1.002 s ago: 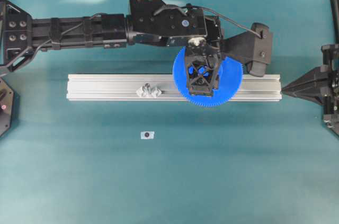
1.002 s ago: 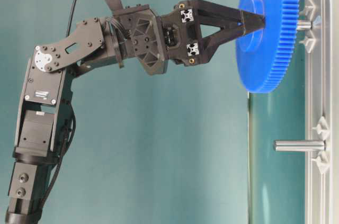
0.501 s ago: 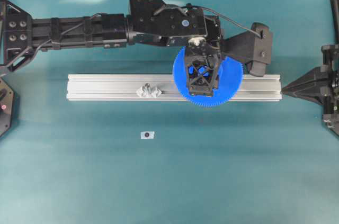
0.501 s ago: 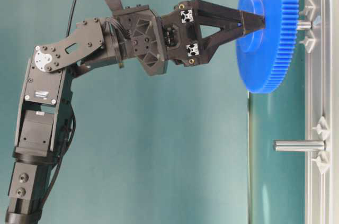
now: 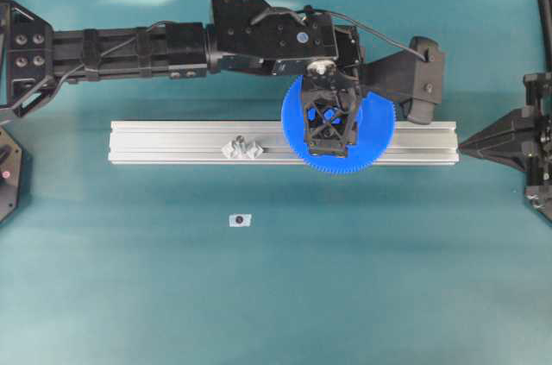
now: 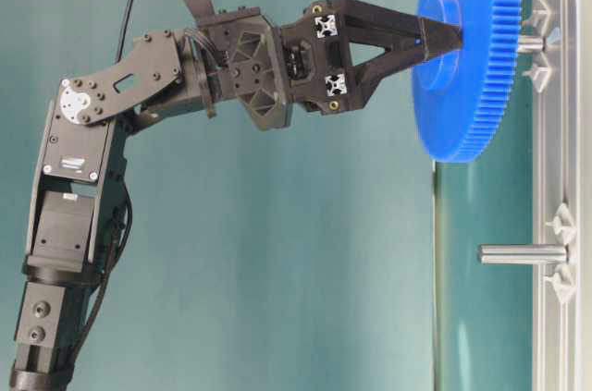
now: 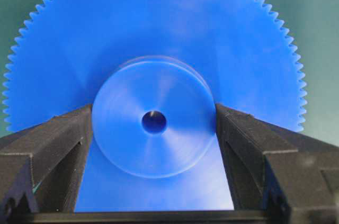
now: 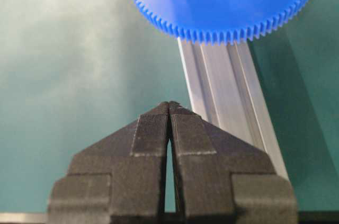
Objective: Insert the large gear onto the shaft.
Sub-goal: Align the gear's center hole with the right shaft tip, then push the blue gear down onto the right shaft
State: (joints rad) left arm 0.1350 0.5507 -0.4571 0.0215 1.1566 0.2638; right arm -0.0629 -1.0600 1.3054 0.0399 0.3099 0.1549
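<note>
Large gear (image 5: 339, 128) held tilted above the aluminium rail (image 5: 172, 142), toothed face at an angle to the teal surface (image 5: 276, 296), bore axis leaning over the shaft (image 6: 529, 42) beneath it. Left end effector (image 7: 154, 123) clamped on the raised hub, one finger on each side, dark centre hole plain only in the left wrist view. Table-level view alone showing the shaft tip just under the gear, between two translucent mounts, and a second pin (image 6: 521, 254) further along the rail. Overhead view hiding the shaft under the gear, yet showing a small white tag with a dark dot (image 5: 240, 220) lying apart on the surface. Right end effector (image 8: 169, 108) pressed together, empty, near the rail's end.
</note>
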